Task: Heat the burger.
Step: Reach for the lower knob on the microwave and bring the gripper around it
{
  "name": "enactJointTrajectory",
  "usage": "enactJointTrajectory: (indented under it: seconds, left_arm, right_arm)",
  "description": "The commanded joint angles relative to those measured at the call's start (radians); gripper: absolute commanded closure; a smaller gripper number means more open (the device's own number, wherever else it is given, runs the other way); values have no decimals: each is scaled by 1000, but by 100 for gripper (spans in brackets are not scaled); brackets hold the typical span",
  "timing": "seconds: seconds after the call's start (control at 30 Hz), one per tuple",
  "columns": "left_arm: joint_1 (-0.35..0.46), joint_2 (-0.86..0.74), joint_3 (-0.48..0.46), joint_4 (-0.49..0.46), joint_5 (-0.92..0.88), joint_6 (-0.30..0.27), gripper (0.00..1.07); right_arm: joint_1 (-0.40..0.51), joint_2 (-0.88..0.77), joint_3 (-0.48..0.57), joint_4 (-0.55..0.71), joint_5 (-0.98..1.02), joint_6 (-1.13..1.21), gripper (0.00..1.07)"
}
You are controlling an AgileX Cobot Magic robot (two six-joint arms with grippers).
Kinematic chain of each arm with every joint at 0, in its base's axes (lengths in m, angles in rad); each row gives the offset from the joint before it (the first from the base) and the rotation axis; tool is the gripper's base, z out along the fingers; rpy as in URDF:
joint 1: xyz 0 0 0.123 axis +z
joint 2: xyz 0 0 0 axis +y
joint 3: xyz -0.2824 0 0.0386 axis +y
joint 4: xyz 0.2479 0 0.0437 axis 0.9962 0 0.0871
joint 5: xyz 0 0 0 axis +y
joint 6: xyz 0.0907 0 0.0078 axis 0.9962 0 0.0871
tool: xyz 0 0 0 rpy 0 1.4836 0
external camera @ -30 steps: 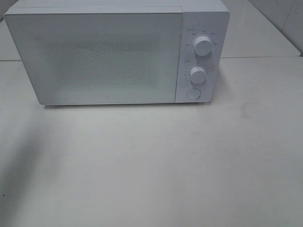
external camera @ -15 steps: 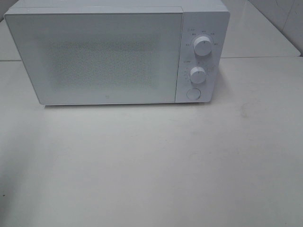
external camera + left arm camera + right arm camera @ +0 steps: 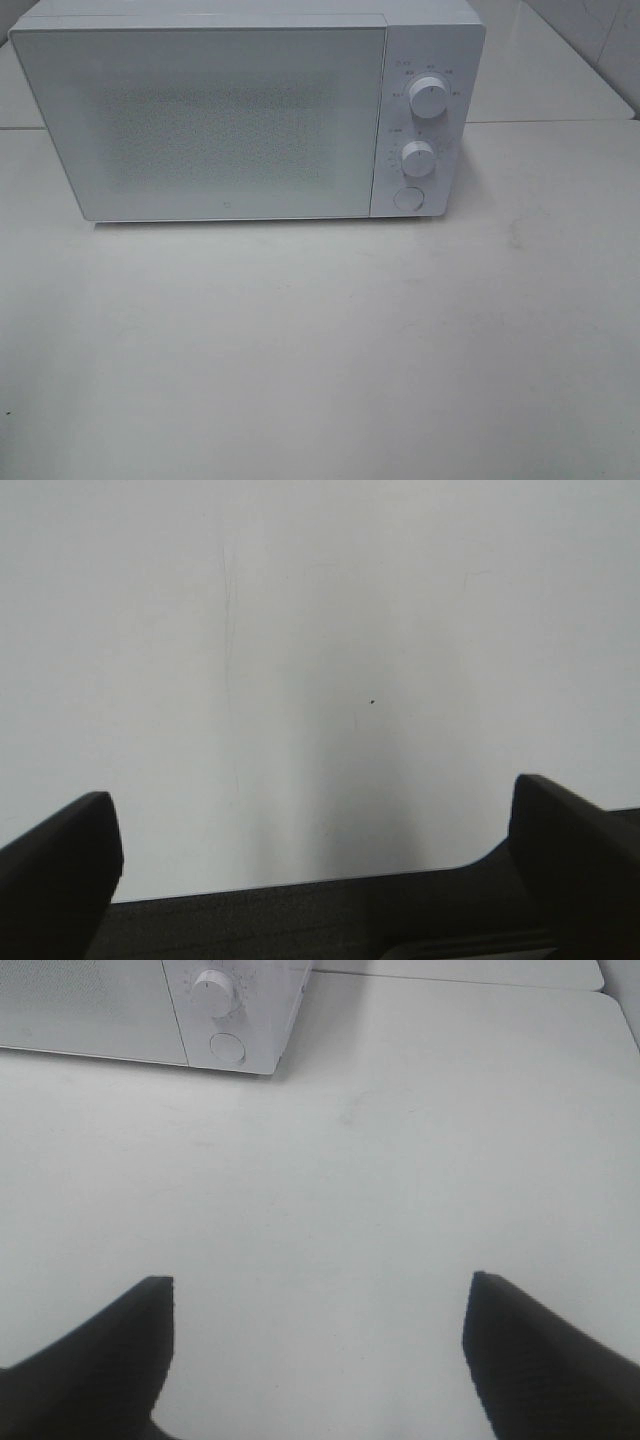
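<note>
Both spread wide, holding nothing: my left gripper hangs over the table, my right gripper above it too, microwave door closed ahead.

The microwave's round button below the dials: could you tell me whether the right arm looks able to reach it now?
Probably yes. In the right wrist view the open right gripper faces the round button across bare table, with nothing lying between them; how far the arm stretches I cannot tell.
</note>
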Motion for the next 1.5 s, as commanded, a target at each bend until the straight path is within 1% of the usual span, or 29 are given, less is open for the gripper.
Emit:
enactJointTrajectory:
  seconds: [0.03, 0.1, 0.17, 0.2, 0.27, 0.37, 0.43, 0.47, 0.53, 0.6, 0.63, 0.73, 0.8, 0.87, 1.5]
  left_arm:
    - [0, -94, 8, -5, 1, -27, 6]
    - [0, -117, 8, -5, 1, -30, 6]
    - [0, -184, 8, -6, 0, -33, 6]
    - [0, -184, 8, -6, 0, -33, 6]
    - [0, -276, 8, -17, -1, -32, 6]
    - [0, -294, 8, -21, -1, -32, 6]
    - [0, -361, 8, -38, -1, -32, 6]
    - [0, -361, 8, -38, -1, -32, 6]
    - [0, -437, 8, -36, -1, -29, 6]
    - [0, -452, 8, -36, -2, -29, 6]
    - [0, -488, 8, -35, -2, -29, 6]
    - [0, -487, 8, -35, 0, -29, 6]
    - [28, -485, 10, -37, -2, -29, 6]
    - [33, -485, 10, -38, -2, -29, 6]
    - [32, -484, 10, -36, -2, -29, 6]
  right_arm:
    - [-7, -27, -1, 2, -7, -4, 31]
    - [-7, -27, -1, 2, -7, -4, 31]
    - [-7, -27, -1, 2, -7, -4, 31]
    - [-7, -27, -1, 2, -7, -4, 31]
    - [-7, -27, -1, 2, -7, -4, 31]
    - [-7, -27, -1, 2, -7, -4, 31]
    - [-7, -27, -1, 2, -7, -4, 31]
    - [-7, -27, -1, 2, -7, -4, 31]
    - [-7, -27, -1, 2, -7, -4, 31]
    - [-7, -27, -1, 2, -7, -4, 31]
    - [-7, -27, -1, 2, -7, -4, 31]
    - [-7, -27, -1, 2, -7, -4, 31]
    - [-7, -27, -1, 2, -7, -4, 31]
    - [-7, -27, -1, 2, -7, -4, 31]
    - [-7, -27, -1, 2, -7, -4, 31]
